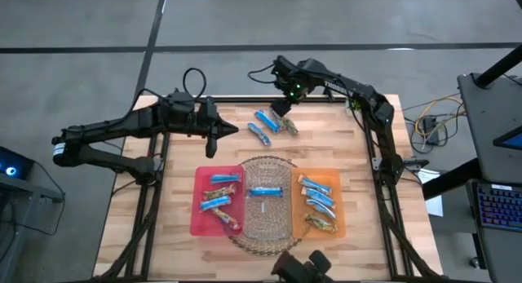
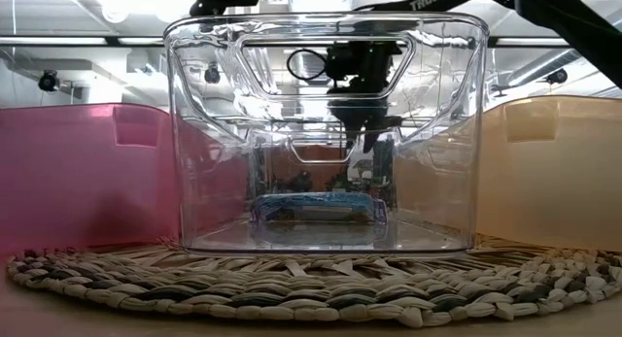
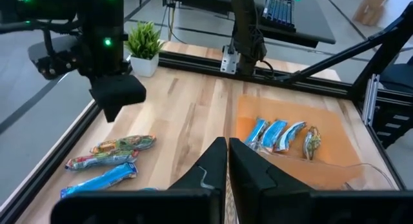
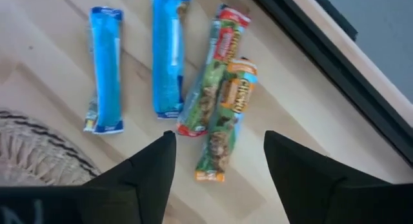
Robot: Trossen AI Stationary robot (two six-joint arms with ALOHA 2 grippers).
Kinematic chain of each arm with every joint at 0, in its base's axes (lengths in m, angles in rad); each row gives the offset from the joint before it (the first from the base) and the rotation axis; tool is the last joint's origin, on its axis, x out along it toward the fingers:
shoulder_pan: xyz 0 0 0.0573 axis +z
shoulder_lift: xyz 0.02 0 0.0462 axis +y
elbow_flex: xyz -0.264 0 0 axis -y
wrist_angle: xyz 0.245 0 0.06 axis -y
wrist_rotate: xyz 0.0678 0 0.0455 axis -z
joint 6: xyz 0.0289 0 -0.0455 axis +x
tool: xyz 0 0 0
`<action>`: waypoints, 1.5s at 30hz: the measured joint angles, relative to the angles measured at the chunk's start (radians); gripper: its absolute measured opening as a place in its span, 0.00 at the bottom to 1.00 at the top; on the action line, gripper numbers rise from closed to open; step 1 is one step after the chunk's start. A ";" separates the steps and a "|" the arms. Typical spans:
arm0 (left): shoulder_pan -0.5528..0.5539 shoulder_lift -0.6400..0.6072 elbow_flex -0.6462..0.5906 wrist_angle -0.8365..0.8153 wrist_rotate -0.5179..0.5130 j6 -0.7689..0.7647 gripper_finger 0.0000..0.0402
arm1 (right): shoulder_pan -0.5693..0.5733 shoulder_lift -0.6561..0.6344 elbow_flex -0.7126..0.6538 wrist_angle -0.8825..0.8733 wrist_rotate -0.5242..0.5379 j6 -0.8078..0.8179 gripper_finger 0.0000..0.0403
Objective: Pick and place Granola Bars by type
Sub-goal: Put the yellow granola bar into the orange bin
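The right gripper [image 4: 219,162] hangs with its fingers partly open and empty above four loose wrapped granola bars at the table's far edge: two shiny blue bars [image 4: 171,53] and two green-and-red bars [image 4: 222,114], the latter pair touching. The left gripper [image 3: 228,161] waits at the far left, fingers pressed together, empty. Nearer, a pink tray [image 1: 198,222] holds three or four bars, a clear bin [image 2: 321,133] one blue bar, an orange tray [image 1: 336,179] about five. The bin stands on a woven mat [image 2: 292,288] on the pale wooden table [image 1: 326,144]; the floor beyond is grey concrete.
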 joint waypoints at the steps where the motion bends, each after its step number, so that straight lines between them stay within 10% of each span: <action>1: 0.000 0.000 0.000 -0.001 -0.001 -0.002 0.00 | -0.004 0.000 -0.006 0.001 0.005 0.004 0.56; 45: 0.009 0.000 -0.001 -0.001 -0.012 -0.046 0.00 | 0.009 0.001 -0.400 0.301 0.002 0.045 0.54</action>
